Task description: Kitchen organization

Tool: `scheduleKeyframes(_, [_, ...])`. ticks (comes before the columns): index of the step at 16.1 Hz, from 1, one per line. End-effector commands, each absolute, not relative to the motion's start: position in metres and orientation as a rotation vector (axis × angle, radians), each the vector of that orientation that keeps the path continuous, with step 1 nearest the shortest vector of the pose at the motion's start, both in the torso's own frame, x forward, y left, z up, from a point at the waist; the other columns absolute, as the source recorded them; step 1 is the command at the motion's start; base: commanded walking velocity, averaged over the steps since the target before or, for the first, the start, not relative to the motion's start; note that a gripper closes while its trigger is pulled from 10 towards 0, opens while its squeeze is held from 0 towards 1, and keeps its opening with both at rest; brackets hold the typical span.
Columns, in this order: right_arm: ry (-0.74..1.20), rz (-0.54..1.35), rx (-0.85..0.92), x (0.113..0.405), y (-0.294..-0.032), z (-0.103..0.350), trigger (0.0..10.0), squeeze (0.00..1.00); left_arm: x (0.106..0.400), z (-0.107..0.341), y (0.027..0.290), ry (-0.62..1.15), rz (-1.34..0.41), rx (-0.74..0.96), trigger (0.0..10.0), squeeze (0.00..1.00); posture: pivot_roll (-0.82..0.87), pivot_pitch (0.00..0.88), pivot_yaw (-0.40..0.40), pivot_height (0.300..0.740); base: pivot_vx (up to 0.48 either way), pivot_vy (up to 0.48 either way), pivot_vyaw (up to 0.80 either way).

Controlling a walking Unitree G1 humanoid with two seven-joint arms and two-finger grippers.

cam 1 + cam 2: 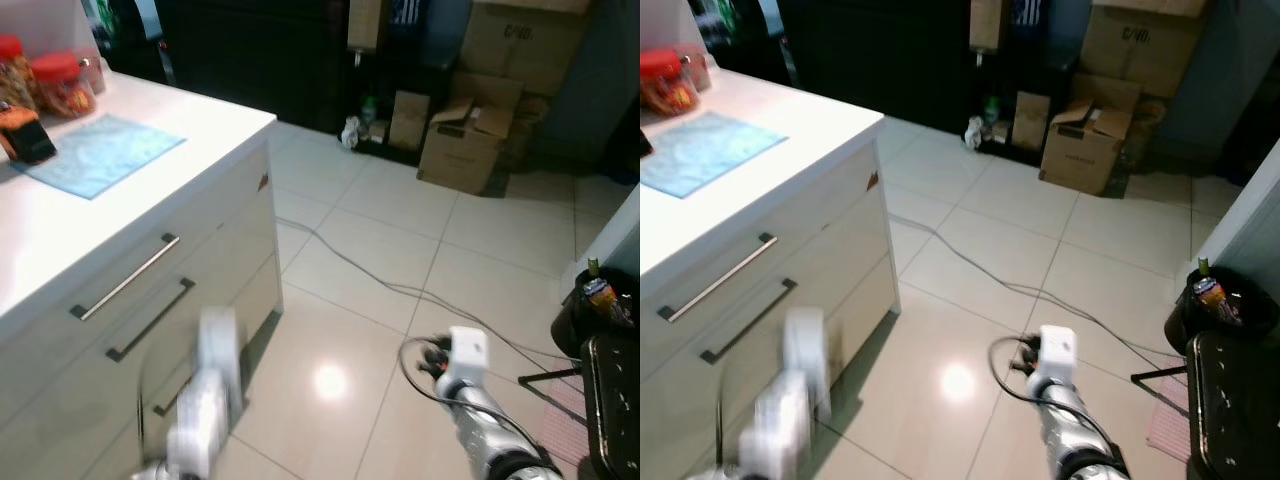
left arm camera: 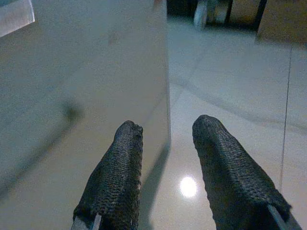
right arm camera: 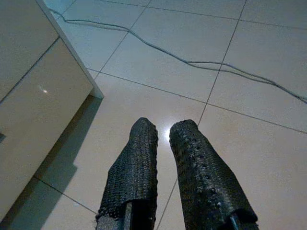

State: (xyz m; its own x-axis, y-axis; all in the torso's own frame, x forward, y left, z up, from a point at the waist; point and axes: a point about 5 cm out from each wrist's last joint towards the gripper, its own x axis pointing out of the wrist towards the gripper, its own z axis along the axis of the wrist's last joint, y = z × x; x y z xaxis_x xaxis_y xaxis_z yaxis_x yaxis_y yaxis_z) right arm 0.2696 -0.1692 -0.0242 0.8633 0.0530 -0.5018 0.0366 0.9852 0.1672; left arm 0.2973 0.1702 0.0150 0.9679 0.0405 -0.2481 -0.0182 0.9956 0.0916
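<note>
Both arms, low in the head views: left arm [image 1: 205, 400] blurred, hanging in front of the drawer fronts; right arm [image 1: 475, 395] over bare tile.

Left tool [image 2: 165, 158]: two black textured fingers [image 2: 117, 177] parted with a clear gap, nothing between them, pointing at the cabinet side and the floor beside it.

Right tool [image 3: 163, 163]: fingers [image 3: 136, 172] parted by a narrow gap, empty, pointing down at the tile near the cabinet's corner.

Floor [image 1: 400, 250]: pale glossy tile, one bright lamp reflection just ahead of the arms.

Cabinet [image 1: 190, 300]: white, drawers with long bar handles [image 1: 125, 277], at the robot's left.

Worktop [image 1: 140, 190]: white, atop the cabinet. Carries a light blue cloth [image 1: 100, 152] lying flat; two red-lidded jars [image 1: 62, 85] at the far left behind the cloth; a small orange-and-black object [image 1: 25, 135] at the cloth's left edge, kind cannot be told.

Cardboard boxes [image 1: 470, 140]: several, stacked against the dark far wall, one with open flaps.

Black bin [image 1: 595, 315]: at the far right, items inside, too small to identify.

Cable [image 1: 370, 275]: grey, running across the tile from the cabinet side toward the right.
</note>
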Motion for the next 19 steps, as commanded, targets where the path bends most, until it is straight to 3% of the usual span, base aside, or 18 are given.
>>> scheduleKeyframes(1, [0.558, -0.001, 0.165, 0.264, -0.17, -0.03, 10.0, 0.0, 0.287, 0.003, 0.168, 0.3, 0.029, 0.081, 10.0, 0.0, 0.1, 0.0, 0.022, 0.74, 0.0, 0.0, 0.0])
scheduleKeyframes(4, [0.557, -0.01, 0.173, 0.26, -0.172, -0.032, 10.0, 0.0, 0.292, 0.008, 0.159, 0.28, -0.009, 0.068, 10.0, 0.0, 0.1, 0.0, 0.021, 0.74, 0.0, 0.0, 0.0])
scheduleKeyframes(8, [0.394, 0.047, 0.166, 0.287, -0.162, -0.005, 10.0, 0.0, 0.283, 0.0, 0.148, 0.286, -0.047, 0.047, 10.0, 0.0, 0.09, 0.0, 0.027, 0.74, 0.0, 0.0, 0.0])
scheduleKeyframes(11, [0.418, 0.04, 0.16, 0.283, -0.158, -0.01, 10.0, 0.0, 0.277, -0.007, 0.147, 0.324, -0.05, 0.049, 10.0, 0.0, 0.11, 0.0, 0.021, 0.74, 0.0, 0.0, 0.0])
scheduleKeyframes(19, [0.456, 0.021, 0.16, 0.276, -0.158, -0.016, 10.0, 0.0, 0.27, -0.016, 0.15, 0.382, -0.033, 0.07, 10.0, 0.0, 0.11, 0.005, 0.018, 0.74, 0.0, 0.0, 0.65])
